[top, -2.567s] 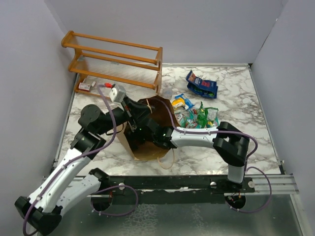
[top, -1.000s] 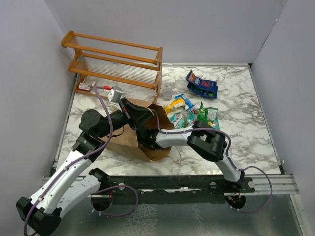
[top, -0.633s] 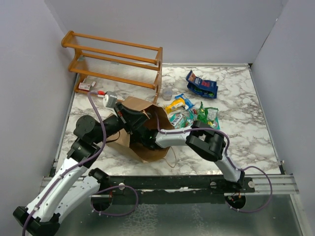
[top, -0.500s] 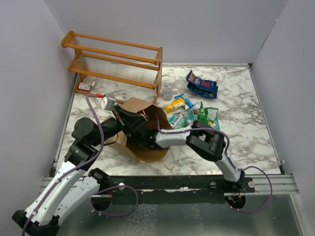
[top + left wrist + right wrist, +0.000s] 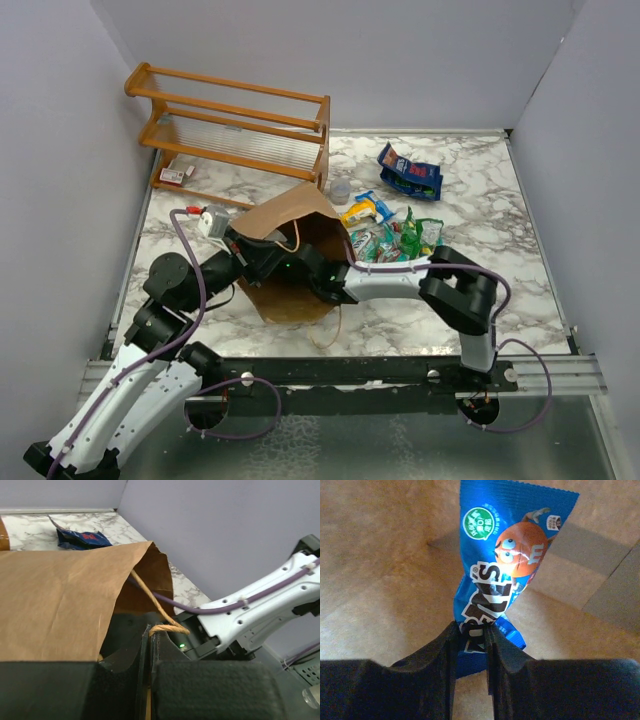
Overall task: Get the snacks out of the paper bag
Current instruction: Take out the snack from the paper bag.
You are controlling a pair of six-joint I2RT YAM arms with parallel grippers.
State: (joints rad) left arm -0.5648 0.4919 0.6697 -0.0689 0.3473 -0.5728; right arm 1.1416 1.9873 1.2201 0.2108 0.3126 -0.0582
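One blue M&M's packet [image 5: 492, 575], unseen from overhead, appears only in the right wrist view, pinched by the right fingers [image 5: 435, 655] inside the paper bag [image 5: 290, 215]; left fingers [image 5: 172, 652] clamp its cord handle.

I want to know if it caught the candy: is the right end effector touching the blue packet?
Touching. The right wrist view shows the right end effector pinching the blue packet between both fingers, inside the paper bag.
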